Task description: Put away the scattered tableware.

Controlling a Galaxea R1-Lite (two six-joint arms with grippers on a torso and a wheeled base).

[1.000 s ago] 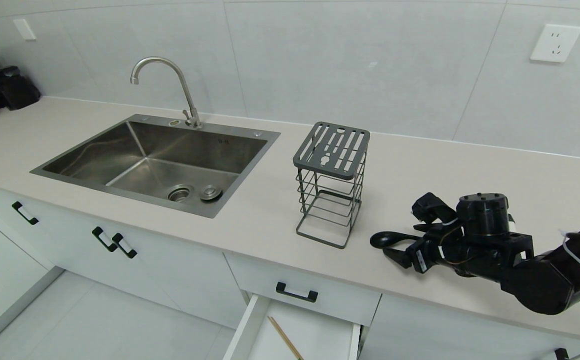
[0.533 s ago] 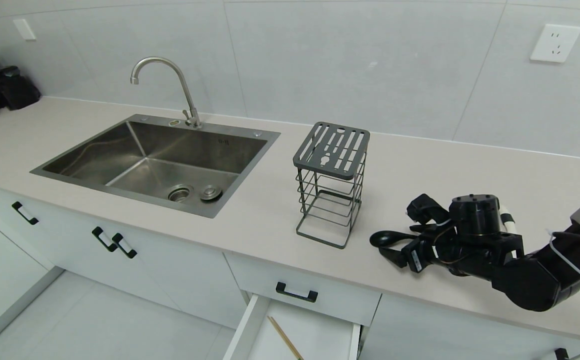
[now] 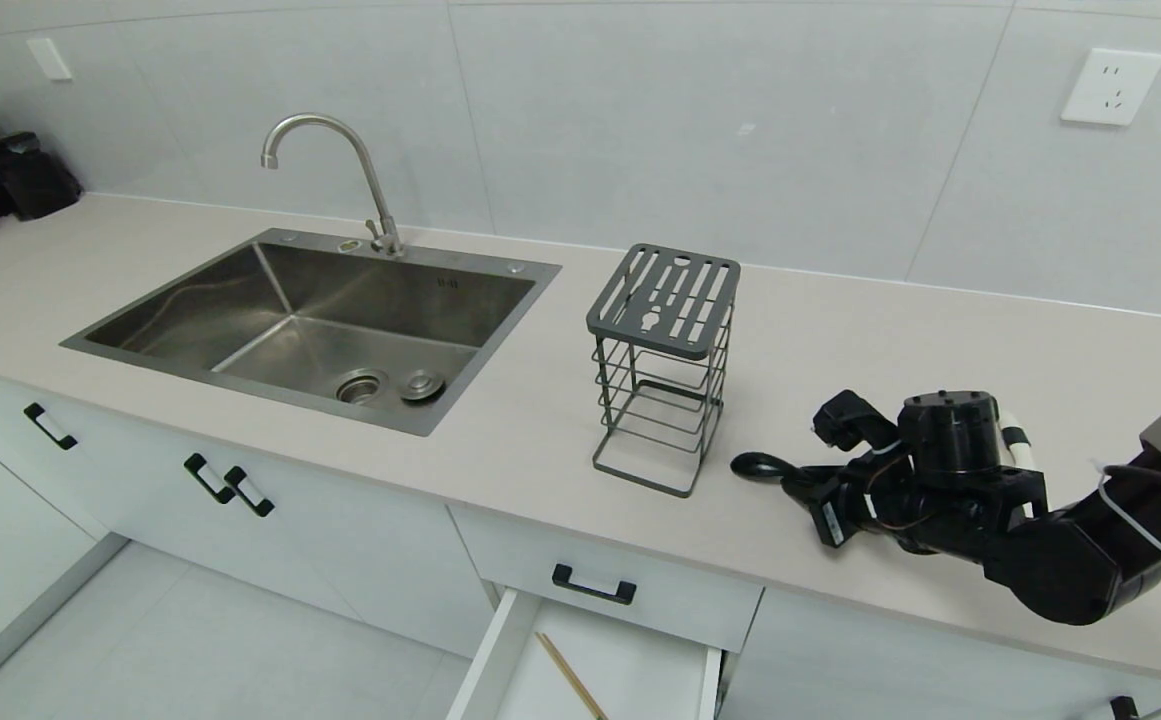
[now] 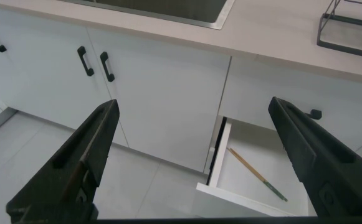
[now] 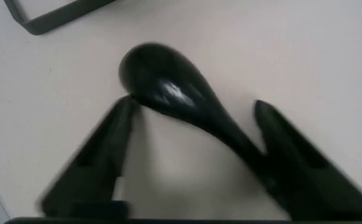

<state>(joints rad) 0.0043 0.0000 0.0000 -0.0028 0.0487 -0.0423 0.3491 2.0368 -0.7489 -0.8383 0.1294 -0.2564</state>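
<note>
from the head: finds a black spoon [image 3: 758, 466] flat on the countertop [image 3: 540, 420], just beside the foot of the wire utensil rack [image 3: 662, 370], with the bowl toward the rack and the handle running back between the spread fingers of the right gripper [image 3: 833, 468]; not pinched yet, by the look of it. lower down, shows an open drawer [image 3: 496, 660] with a chopstick [image 3: 570, 676] inside. from the left wrist: shows the left gripper [image 4: 193, 109] spread wide, holding nothing, hanging in front of the cabinets near that drawer. from the right wrist: puts the handle close against one finger and well off the other, so off centre. could skid or spin away on closing, being smooth and rounded; might get pushed into the rack's base; may slip out on lifting if caught by the thin handle alone.
</note>
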